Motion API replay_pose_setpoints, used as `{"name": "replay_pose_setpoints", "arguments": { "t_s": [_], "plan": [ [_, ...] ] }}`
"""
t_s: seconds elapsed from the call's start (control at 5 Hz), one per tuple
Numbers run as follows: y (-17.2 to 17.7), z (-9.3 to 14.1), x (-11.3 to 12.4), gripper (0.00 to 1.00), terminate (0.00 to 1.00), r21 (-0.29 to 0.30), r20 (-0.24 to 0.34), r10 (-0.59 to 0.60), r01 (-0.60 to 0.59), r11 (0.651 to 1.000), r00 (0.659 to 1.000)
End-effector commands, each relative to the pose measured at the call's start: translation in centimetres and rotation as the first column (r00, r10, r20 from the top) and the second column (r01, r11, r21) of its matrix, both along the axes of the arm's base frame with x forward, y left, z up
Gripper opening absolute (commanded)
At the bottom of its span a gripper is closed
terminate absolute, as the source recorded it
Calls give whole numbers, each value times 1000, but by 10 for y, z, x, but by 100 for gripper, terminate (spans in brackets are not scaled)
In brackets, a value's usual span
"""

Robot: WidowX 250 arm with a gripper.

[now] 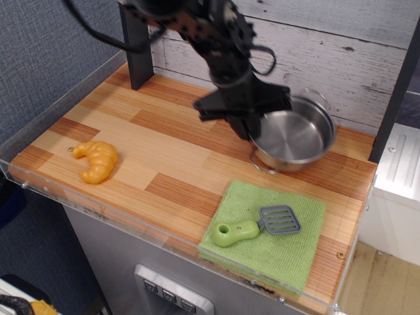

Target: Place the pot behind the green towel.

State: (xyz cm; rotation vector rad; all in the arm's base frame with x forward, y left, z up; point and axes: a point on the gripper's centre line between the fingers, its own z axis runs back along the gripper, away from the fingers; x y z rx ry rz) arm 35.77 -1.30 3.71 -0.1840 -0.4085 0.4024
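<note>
The shiny steel pot (295,136) hangs tilted just above the wooden table, at the back right, behind the green towel (272,231). My gripper (252,128) is shut on the pot's left rim, with the black arm reaching in from the upper left. One wire loop handle shows at the pot's front, another at its back. The green towel lies flat at the front right, with a gap of bare wood between it and the pot.
A green-handled grey toy spatula (256,226) lies on the towel. An orange croissant toy (97,159) sits at the front left. A black post (136,46) stands at the back left. A plank wall (341,59) runs close behind the pot.
</note>
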Motion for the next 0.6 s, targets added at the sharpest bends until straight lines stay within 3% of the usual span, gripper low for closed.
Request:
{"name": "replay_pose_setpoints", "arguments": {
  "t_s": [0.0, 0.2, 0.4],
  "plan": [
    [-3, -3, 12, 0, 0, -21, 39, -10, 11, 1000, 999],
    [7, 0, 7, 100, 0, 7, -4, 72, -72, 997, 997],
    [12, 2, 2, 100, 0, -28, 0, 149, -149, 989, 989]
  ]
}}
